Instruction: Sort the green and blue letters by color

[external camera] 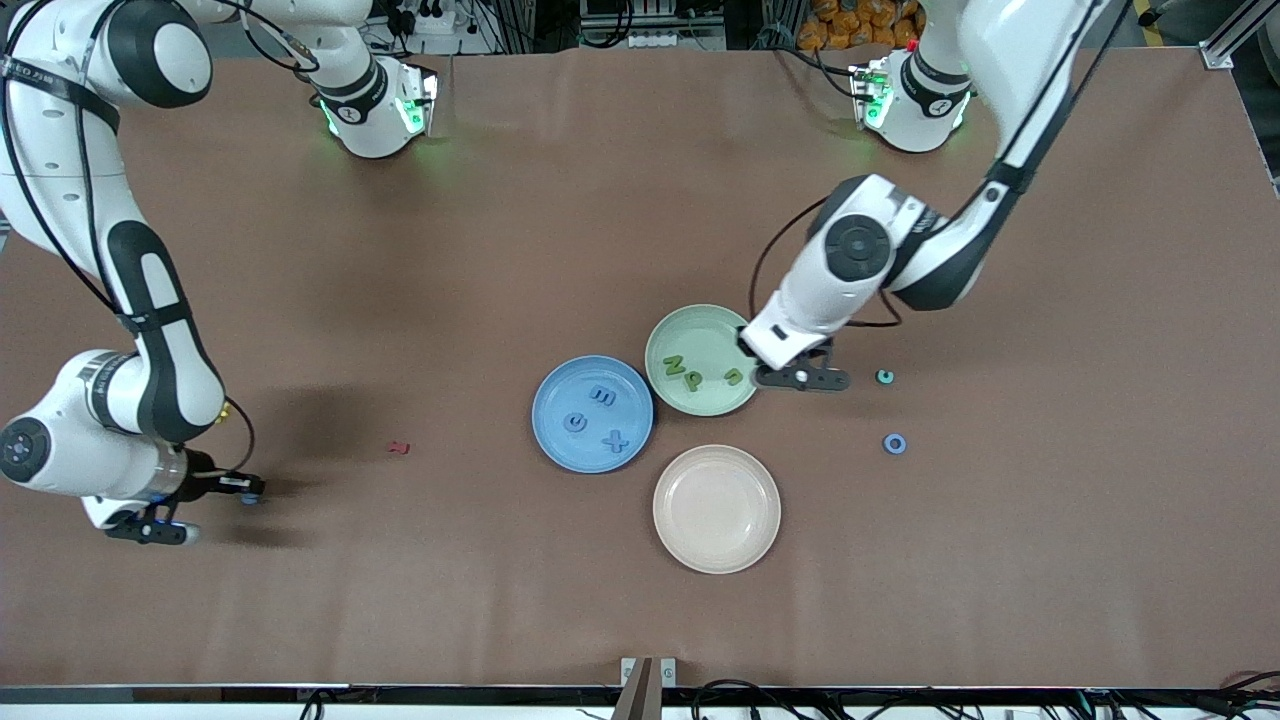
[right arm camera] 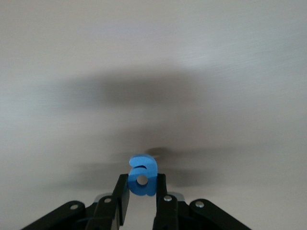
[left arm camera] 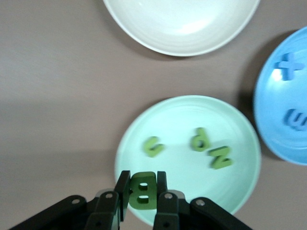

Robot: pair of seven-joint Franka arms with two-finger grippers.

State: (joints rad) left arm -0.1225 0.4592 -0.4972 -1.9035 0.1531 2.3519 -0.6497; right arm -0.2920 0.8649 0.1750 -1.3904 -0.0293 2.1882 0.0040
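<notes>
My left gripper is shut on a green B and holds it over the rim of the green plate. In the front view the left gripper is at that plate's edge. In the plate lie green letters N, P and U. The blue plate holds a blue E, G and X. My right gripper is shut on a blue letter just over bare table at the right arm's end. A blue O lies on the table.
An empty beige plate stands nearer the front camera than the other two plates. A small red letter lies between the right gripper and the blue plate. A small teal ring lies beside the left gripper.
</notes>
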